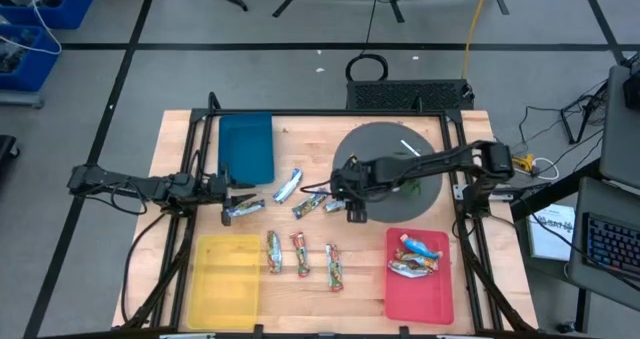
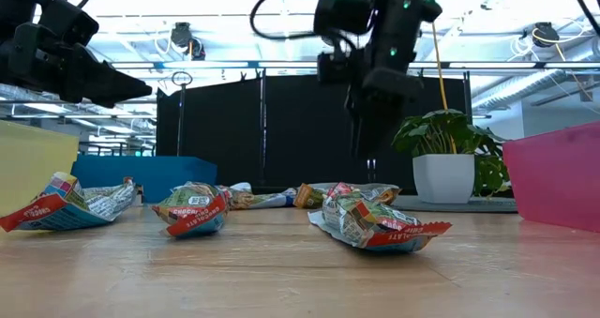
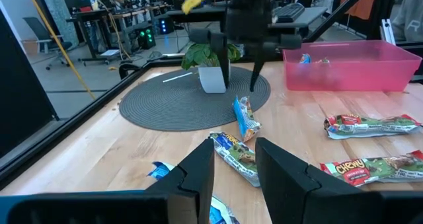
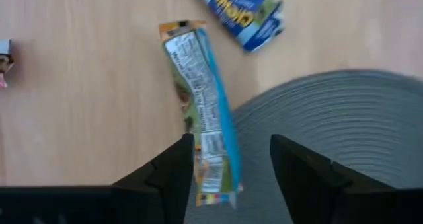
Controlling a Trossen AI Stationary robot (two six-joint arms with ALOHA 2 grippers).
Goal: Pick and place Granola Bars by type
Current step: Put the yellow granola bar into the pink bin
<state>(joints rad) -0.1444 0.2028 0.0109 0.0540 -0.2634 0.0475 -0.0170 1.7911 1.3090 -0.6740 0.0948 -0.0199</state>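
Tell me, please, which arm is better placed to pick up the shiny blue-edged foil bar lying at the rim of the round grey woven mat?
The right. Its end effector hangs open directly over that blue-edged foil bar at the grey mat. The left end effector sits farther off, beside another bar.

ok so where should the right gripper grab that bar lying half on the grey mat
Probably across its middle, coming straight down. The blue-edged granola bar lies flat and long, one end on the round grey mat, the other on the wooden table. The right gripper hangs open above it, fingers either side of its narrow width.
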